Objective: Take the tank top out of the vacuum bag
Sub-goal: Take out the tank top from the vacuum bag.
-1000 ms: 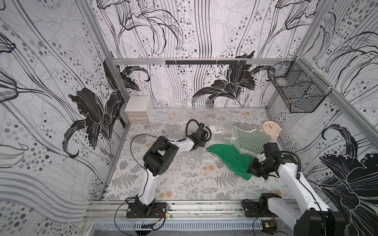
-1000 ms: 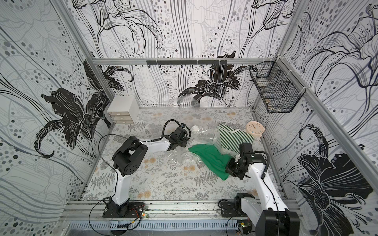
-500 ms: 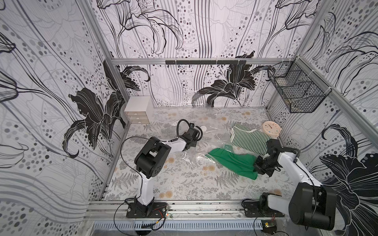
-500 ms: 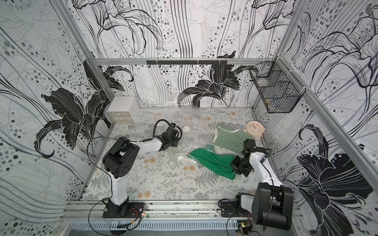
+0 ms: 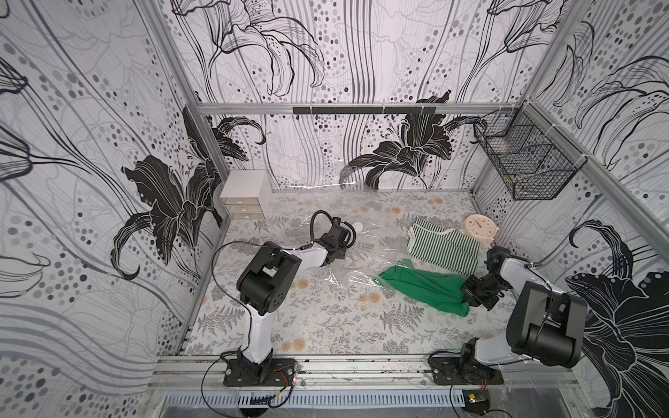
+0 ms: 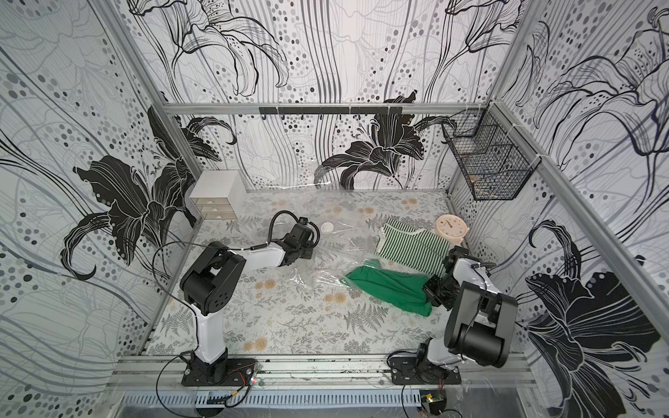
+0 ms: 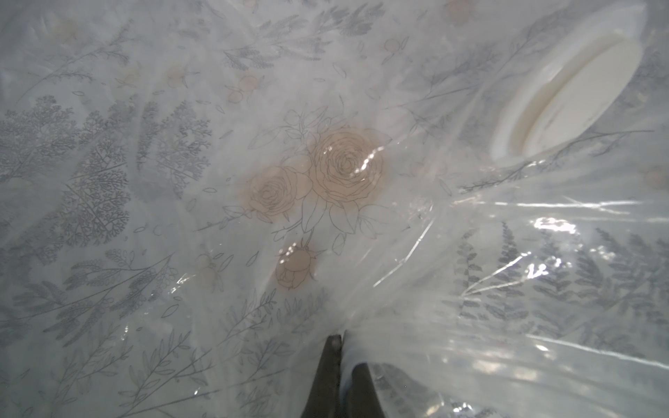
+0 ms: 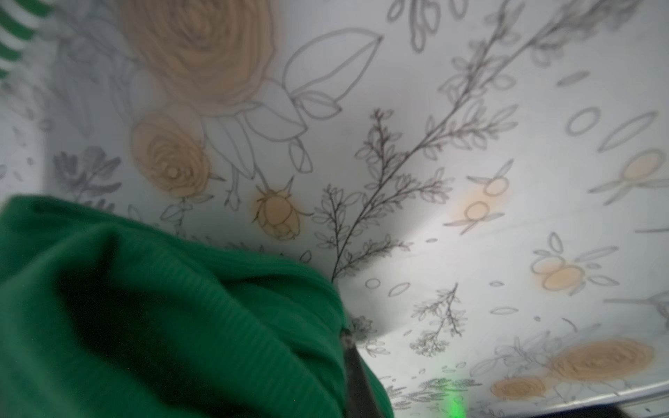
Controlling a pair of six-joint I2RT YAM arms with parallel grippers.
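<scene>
While left fingers (image 7: 325,376) pinch the vacuum bag (image 7: 470,289) and right fingers (image 8: 357,376) clamp the green shirt (image 8: 163,307), the tank top (image 5: 443,246) looks limp and light: pinch its edge.

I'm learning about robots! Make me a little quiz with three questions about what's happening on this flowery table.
1. Fill the gap: the round peach clock stands beside the green-and-white ____ tank top.
2. Pick one. The right gripper is shut on: A the tank top, B the plain green shirt, C the clock.
3. True or false: the left gripper is pinching the clear, crinkly plastic vacuum bag.

Key: 1 striped; 2 B; 3 true.
</scene>
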